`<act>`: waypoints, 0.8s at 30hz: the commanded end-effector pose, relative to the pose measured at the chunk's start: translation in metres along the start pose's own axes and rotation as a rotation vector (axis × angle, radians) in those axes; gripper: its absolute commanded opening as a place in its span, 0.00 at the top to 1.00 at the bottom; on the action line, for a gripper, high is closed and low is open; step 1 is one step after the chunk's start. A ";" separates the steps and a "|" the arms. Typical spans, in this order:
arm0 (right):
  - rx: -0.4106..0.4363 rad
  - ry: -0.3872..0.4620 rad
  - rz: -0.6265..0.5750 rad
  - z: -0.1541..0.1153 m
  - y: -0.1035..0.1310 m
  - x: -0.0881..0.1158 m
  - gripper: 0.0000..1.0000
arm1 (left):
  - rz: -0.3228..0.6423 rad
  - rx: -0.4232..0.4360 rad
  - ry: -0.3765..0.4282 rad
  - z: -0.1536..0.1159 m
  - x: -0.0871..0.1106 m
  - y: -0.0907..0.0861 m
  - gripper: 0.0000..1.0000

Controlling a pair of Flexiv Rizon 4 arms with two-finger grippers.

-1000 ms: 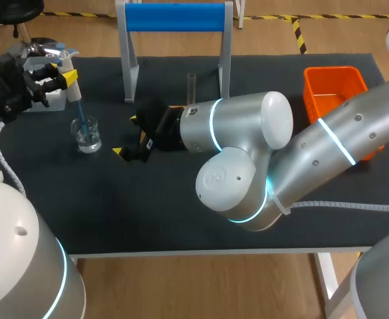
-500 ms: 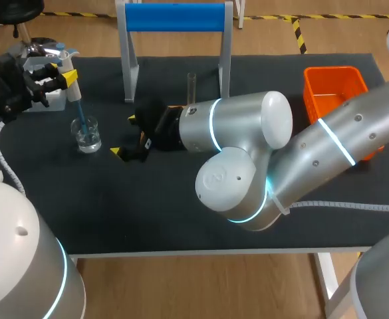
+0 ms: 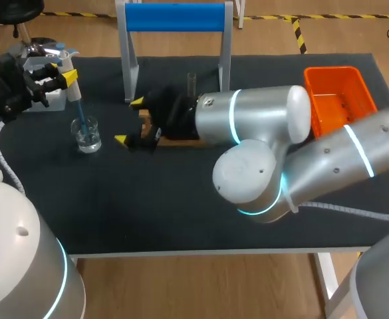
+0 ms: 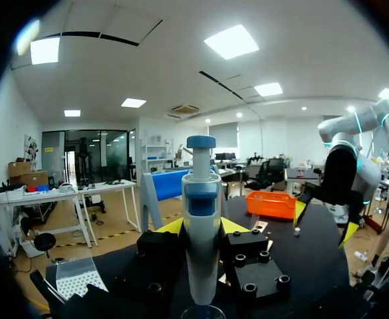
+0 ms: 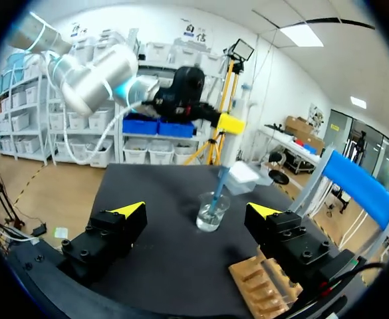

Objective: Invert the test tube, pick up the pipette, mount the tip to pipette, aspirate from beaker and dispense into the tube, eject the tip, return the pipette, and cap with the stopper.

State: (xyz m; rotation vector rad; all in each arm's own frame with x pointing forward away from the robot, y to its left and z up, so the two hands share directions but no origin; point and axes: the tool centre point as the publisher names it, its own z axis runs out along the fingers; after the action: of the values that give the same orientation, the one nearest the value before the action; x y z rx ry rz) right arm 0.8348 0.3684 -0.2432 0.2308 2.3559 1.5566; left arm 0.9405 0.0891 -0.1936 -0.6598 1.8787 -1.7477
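My left gripper (image 3: 62, 77) is shut on the white and blue pipette (image 4: 201, 212), held upright at the table's left. Its blue tip (image 3: 80, 121) dips into the glass beaker (image 3: 88, 136), which holds clear liquid. In the right wrist view the beaker (image 5: 211, 212) stands ahead of my right gripper (image 5: 196, 211), whose fingers are wide open with nothing between them. In the head view that right gripper (image 3: 131, 121) hovers just right of the beaker. The test tube (image 3: 191, 83) stands upright behind my right wrist, by a wooden rack (image 3: 179, 140).
A white tip box (image 3: 44, 93) sits at the far left behind my left gripper. A blue-topped frame (image 3: 174, 16) stands at the back middle. An orange bin (image 3: 337, 96) is at the back right. My right arm's big elbow (image 3: 247, 179) hangs over the table's middle.
My right arm has risen, lifting its open gripper a little higher over the table; the wooden rack now shows beneath it. The left arm and pipette have not moved.
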 end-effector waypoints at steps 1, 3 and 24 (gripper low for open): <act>-0.074 0.278 0.021 -0.038 0.009 -0.019 0.00 | 0.000 0.001 -0.003 0.001 0.000 0.000 1.00; -0.097 0.305 0.027 -0.046 0.016 -0.025 0.00 | 0.000 0.001 -0.003 0.001 0.000 0.000 1.00; -0.283 0.631 -0.025 -0.096 0.086 -0.069 0.00 | 0.000 0.001 -0.003 0.001 0.000 0.000 1.00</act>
State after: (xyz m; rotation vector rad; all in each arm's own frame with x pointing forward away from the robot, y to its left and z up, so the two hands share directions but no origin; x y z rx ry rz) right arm 0.8629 0.3115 -0.1225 0.1324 2.2272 1.9187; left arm 0.9406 0.0891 -0.1936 -0.6599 1.8787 -1.7476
